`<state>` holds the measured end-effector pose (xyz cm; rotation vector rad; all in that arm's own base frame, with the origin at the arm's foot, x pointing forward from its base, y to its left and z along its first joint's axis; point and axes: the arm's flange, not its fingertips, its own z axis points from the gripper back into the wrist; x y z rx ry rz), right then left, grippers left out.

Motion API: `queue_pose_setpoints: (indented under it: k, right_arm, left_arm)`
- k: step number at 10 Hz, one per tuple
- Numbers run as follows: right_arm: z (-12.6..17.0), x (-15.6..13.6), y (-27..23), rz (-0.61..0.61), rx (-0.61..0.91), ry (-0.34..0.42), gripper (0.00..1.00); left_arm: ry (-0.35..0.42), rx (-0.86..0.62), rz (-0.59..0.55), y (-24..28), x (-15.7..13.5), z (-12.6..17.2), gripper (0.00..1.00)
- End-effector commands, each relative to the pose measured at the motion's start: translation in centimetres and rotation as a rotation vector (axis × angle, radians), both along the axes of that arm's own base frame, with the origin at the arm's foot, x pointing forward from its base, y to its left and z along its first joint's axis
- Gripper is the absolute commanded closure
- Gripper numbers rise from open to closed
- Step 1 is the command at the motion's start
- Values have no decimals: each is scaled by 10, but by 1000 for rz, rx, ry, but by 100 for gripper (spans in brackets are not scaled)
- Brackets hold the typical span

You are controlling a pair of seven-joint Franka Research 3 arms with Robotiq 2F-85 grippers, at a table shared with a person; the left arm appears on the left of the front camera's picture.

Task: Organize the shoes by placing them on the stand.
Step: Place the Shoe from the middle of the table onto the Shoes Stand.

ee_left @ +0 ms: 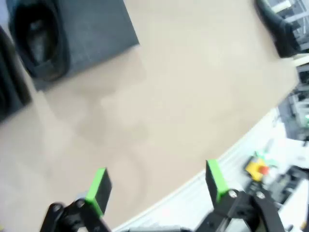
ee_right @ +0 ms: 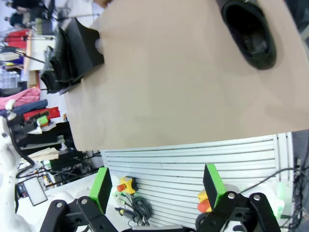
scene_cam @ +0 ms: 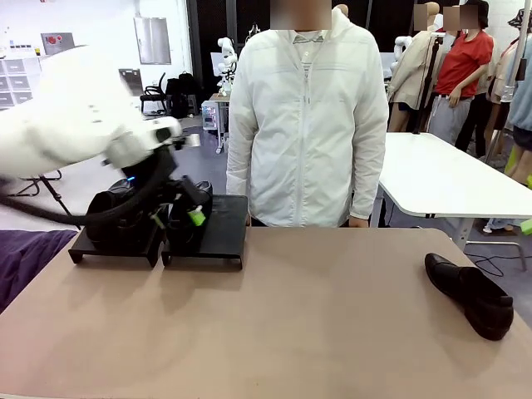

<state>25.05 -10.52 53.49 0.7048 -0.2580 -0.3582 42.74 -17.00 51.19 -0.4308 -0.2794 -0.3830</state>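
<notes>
Two black trays form the stand at the table's far left. One black shoe rests on the left half of the right tray, seen from above as a shoe on the stand. A dark shoe sits on the left tray, partly hidden by my arm. My left gripper hovers over the table on the near side of the stand, open and empty. A lone shoe lies on the table's right side, also in the wrist views. My right gripper stands open and empty beyond the table's near edge.
A person in a white jacket stands at the far edge, just behind the stand. A purple cloth lies off the table's left side. A white table stands behind at the right. Bare tan tabletop spans the middle.
</notes>
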Motion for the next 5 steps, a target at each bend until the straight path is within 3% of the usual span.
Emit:
queue_pose_setpoints:
  k: [1,2,3,4,5]
  right_arm:
    - [3,0,-2,18,19,-25,0]
    - [3,0,-2,18,19,-25,0]
    - [3,0,-2,18,19,-25,0]
    - [3,0,-2,18,19,-25,0]
    - [3,0,-2,18,19,-25,0]
  left_arm:
    - [59,-243,130,81,-46,-38,0]
    - [110,-395,235,130,-51,-50,0]
    - [124,-524,254,167,-53,-62,0]
    - [106,-670,347,195,-52,-75,0]
    - [125,-402,207,133,-60,-58,0]
